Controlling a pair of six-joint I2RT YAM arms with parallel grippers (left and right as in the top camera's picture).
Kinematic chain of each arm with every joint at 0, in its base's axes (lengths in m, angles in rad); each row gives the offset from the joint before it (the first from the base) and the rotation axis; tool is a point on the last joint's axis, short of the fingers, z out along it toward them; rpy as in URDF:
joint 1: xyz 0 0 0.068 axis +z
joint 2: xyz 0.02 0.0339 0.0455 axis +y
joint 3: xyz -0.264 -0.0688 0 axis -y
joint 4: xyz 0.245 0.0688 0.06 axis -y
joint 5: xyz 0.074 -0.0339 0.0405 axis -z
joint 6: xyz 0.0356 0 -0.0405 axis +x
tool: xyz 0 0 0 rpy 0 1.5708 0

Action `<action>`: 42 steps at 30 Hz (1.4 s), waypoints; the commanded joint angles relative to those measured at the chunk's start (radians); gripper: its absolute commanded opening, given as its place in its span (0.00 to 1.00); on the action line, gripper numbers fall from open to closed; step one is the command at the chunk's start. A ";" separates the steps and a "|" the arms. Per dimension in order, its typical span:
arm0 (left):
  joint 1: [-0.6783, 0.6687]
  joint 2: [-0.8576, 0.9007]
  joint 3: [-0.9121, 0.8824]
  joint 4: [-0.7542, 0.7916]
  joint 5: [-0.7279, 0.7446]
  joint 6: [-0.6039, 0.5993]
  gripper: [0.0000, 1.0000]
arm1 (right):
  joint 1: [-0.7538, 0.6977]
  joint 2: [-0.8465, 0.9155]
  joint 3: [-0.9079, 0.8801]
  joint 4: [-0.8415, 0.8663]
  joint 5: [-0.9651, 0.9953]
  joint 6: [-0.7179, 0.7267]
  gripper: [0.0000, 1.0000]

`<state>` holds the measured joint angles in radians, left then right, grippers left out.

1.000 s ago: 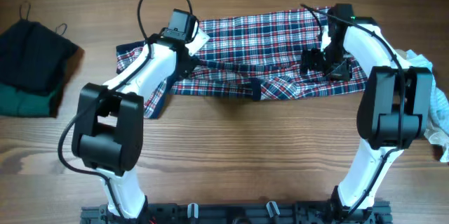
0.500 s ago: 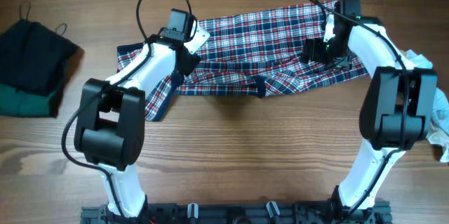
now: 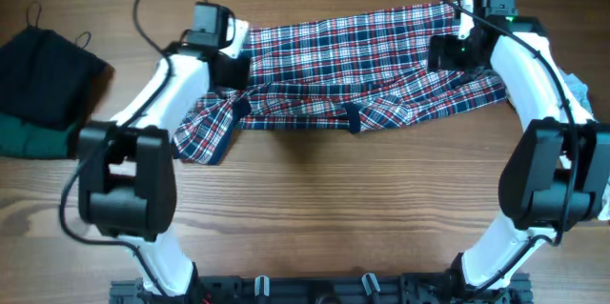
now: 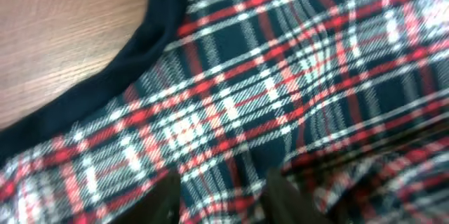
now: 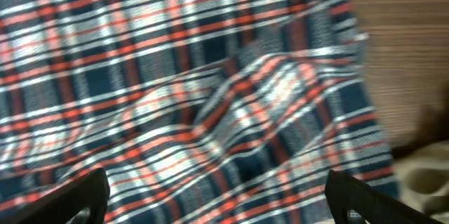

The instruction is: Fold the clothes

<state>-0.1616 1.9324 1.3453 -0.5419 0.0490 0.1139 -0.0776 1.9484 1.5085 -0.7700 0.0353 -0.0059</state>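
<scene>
Looking down from overhead, a wooden counter (image 3: pixel 315 209) carries a large red, navy and white plaid garment (image 3: pixel 353 56) stretched in a wide, rumpled band across its far half, between the two white robot arms. Its left end droops toward the near side in a loose flap, and its near edge is bunched into soft ridges. The left pincer (image 3: pixel 233 68) sits over the garment's upper left part. In the left wrist view its two dark fingertips (image 4: pixel 167 194) stand a little apart at the bottom of the picture, with flat plaid fabric showing between them and nothing visibly pinched. In that view a curved band of navy trim (image 4: pixel 151 34) borders the cloth, with bare wood beyond it. The right pincer (image 3: pixel 448 53) hovers over the garment's upper right corner. In the right wrist view its fingers (image 5: pixel 88 190) are spread wide at the lower corners of the picture, released and holding nothing, above a raised wrinkle in the plaid. A folded dark pile (image 3: pixel 43 90), black on top of green, lies well apart at the counter's left edge. A pale cloth (image 5: pixel 421 175) lies just beyond the garment's right end; what it is cannot be told.
</scene>
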 commanded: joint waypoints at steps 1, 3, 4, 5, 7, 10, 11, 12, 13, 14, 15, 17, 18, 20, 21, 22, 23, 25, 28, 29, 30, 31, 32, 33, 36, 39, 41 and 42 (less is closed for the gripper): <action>0.028 -0.048 -0.005 -0.066 0.067 -0.274 0.26 | -0.047 -0.008 -0.026 0.040 0.017 -0.053 0.83; 0.039 -0.028 -0.005 -0.133 0.066 -0.333 0.21 | -0.058 0.008 -0.040 0.074 -0.039 -0.106 0.58; 0.047 -0.019 -0.005 -0.166 0.066 -0.356 0.18 | -0.058 0.030 -0.042 0.095 -0.061 -0.153 0.33; 0.051 -0.018 -0.005 -0.191 0.067 -0.371 0.15 | -0.057 0.048 -0.042 0.111 -0.059 -0.165 0.13; 0.053 -0.017 -0.005 -0.221 0.067 -0.385 0.14 | -0.058 0.083 -0.042 0.140 -0.059 -0.178 0.04; 0.056 -0.017 -0.017 -0.227 0.033 -0.384 0.16 | -0.058 0.162 -0.042 0.185 -0.059 -0.177 0.04; 0.058 -0.017 -0.026 -0.220 0.014 -0.384 0.16 | -0.058 0.173 -0.042 0.185 -0.059 -0.177 0.04; 0.062 -0.016 -0.042 -0.205 -0.007 -0.384 0.17 | -0.058 0.189 -0.042 0.178 -0.059 -0.175 0.04; 0.067 -0.015 -0.058 -0.190 -0.017 -0.384 0.17 | -0.058 0.202 -0.043 0.164 -0.058 -0.175 0.04; 0.090 -0.005 -0.115 -0.132 -0.020 -0.384 0.18 | -0.058 0.206 -0.044 0.135 -0.058 -0.169 0.04; 0.096 -0.001 -0.129 -0.118 -0.020 -0.384 0.18 | -0.058 0.206 -0.044 0.127 -0.058 -0.165 0.04; 0.116 0.010 -0.163 -0.077 -0.020 -0.384 0.18 | -0.058 0.206 -0.044 0.107 -0.055 -0.138 0.05; 0.129 0.019 -0.175 -0.063 -0.021 -0.383 0.18 | -0.059 0.206 -0.045 0.085 -0.051 -0.114 0.04; 0.154 0.039 -0.180 -0.051 -0.032 -0.378 0.17 | -0.061 0.206 -0.046 0.043 -0.042 -0.075 0.04; 0.171 0.043 -0.180 -0.039 -0.032 -0.346 0.17 | -0.061 0.206 -0.047 0.008 -0.012 -0.035 0.04; 0.182 0.043 -0.180 -0.025 -0.032 -0.316 0.17 | -0.061 0.206 -0.047 -0.027 -0.006 -0.011 0.04; 0.192 0.043 -0.180 -0.009 -0.032 -0.280 0.17 | -0.061 0.206 -0.047 -0.057 -0.006 0.008 0.04; 0.208 0.043 -0.180 0.016 -0.039 -0.232 0.17 | -0.061 0.206 -0.047 -0.137 -0.006 0.057 0.04; 0.232 0.043 -0.180 0.039 -0.039 -0.169 0.17 | -0.061 0.206 -0.047 -0.214 -0.006 0.119 0.04; 0.237 0.043 -0.180 0.045 -0.043 -0.152 0.18 | -0.061 0.206 -0.047 -0.229 -0.006 0.139 0.04; 0.240 0.043 -0.180 0.053 -0.043 -0.142 0.18 | -0.061 0.206 -0.047 -0.239 -0.006 0.145 0.04; 0.240 0.042 -0.180 0.061 -0.040 -0.124 0.19 | -0.061 0.206 -0.047 -0.240 -0.006 0.142 0.04; 0.239 0.040 -0.175 0.062 -0.039 -0.117 0.19 | -0.061 0.202 -0.045 -0.237 -0.006 0.136 0.04; 0.237 0.036 -0.161 0.056 -0.038 -0.117 0.20 | -0.061 0.193 -0.030 -0.240 -0.006 0.136 0.04; 0.235 0.003 -0.081 -0.006 -0.027 -0.121 0.20 | -0.060 0.122 0.036 -0.269 -0.006 0.136 0.04; 0.236 -0.042 0.004 -0.076 0.012 -0.122 0.20 | -0.060 0.027 0.090 -0.293 -0.015 0.136 0.04; 0.236 -0.078 0.053 -0.105 0.014 -0.171 0.25 | -0.057 -0.050 0.123 -0.303 -0.061 0.119 0.06; 0.236 -0.095 0.058 -0.101 0.022 -0.193 0.27 | -0.049 -0.092 0.138 -0.298 -0.147 0.002 0.08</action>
<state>0.0669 1.9182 1.3472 -0.6376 0.0505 -0.0303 -0.1390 1.9755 1.5883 -1.0698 0.0006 0.1120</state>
